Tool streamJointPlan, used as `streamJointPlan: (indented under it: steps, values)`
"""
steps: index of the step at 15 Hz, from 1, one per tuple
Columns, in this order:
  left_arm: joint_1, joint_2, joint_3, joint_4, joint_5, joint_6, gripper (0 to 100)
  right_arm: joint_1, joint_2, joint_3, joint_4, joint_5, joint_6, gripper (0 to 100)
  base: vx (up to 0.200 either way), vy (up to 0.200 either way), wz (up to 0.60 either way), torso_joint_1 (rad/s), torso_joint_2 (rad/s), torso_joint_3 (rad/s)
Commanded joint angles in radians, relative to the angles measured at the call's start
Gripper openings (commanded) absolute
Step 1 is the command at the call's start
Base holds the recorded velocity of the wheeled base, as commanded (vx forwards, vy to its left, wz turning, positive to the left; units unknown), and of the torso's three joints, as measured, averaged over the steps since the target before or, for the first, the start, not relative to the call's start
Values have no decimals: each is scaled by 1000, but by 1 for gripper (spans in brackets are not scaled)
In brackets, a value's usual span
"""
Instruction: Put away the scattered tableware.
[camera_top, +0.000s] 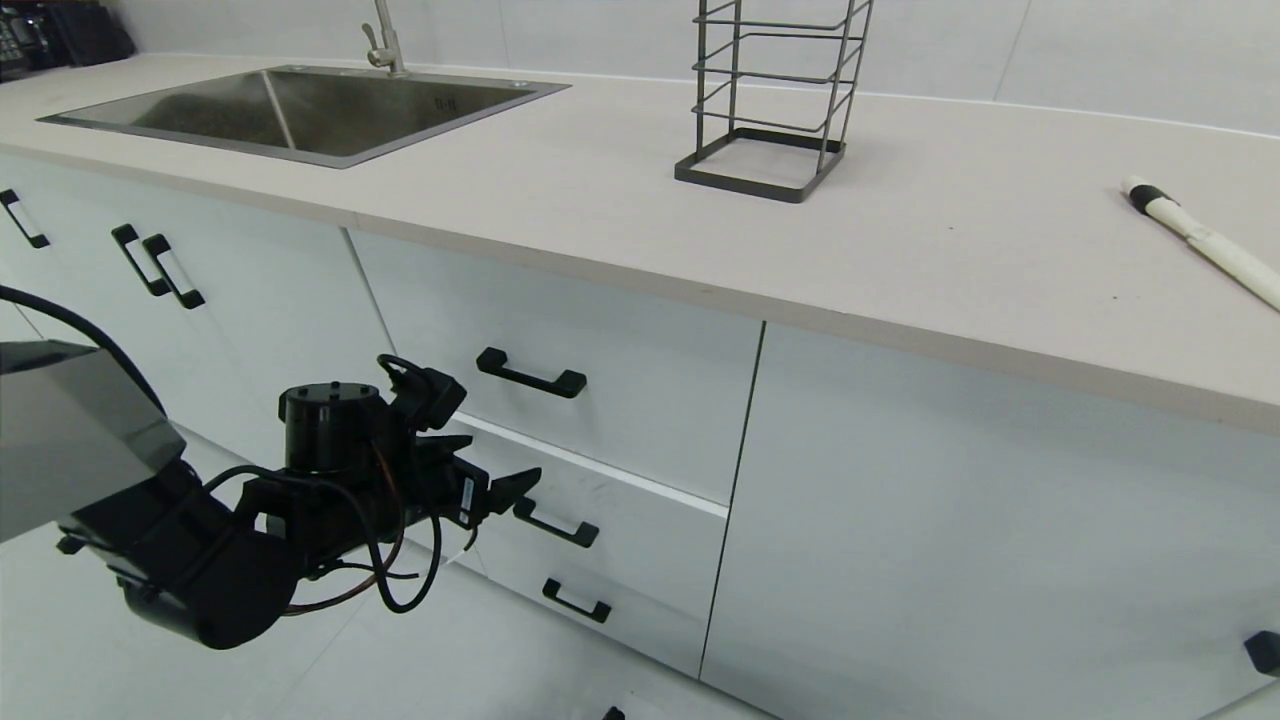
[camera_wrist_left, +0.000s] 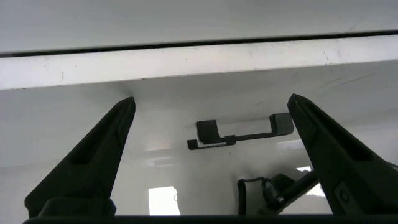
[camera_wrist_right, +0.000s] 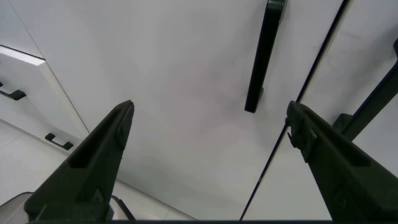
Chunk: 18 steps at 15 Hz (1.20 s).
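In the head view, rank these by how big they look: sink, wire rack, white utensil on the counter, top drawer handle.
1. sink
2. wire rack
3. white utensil, though the picture's edge cuts it off
4. top drawer handle, smallest

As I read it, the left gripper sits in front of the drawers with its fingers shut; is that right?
Not quite: the left gripper sits in front of the drawers, but its fingers are open, either side of a drawer handle, as the left wrist view shows.
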Motion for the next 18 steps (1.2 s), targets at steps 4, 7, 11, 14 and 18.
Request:
streamJointPlan:
  steps: [4, 7, 11, 14, 18]
  values:
    - [6, 9, -24, -13, 0, -7, 100, 0, 1, 0, 0, 1, 0, 100, 0, 0, 0, 0, 0, 0]
    - [6, -5, 0, -18, 0, -6, 100, 0, 1, 0, 0, 1, 0, 100, 0, 0, 0, 0, 0, 0]
    - [23, -285, 236, -74, -1, -6, 100, 0, 1, 0, 0, 1, 0, 100, 0, 0, 0, 0, 0, 0]
    - [97, -632, 371, -65, 0, 8, 100, 0, 1, 0, 0, 1, 0, 100, 0, 0, 0, 0, 0, 0]
    - [275, -1141, 542, -22, -4, 42, 100, 0, 1, 0, 0, 1, 0, 100, 0, 0, 0, 0, 0, 0]
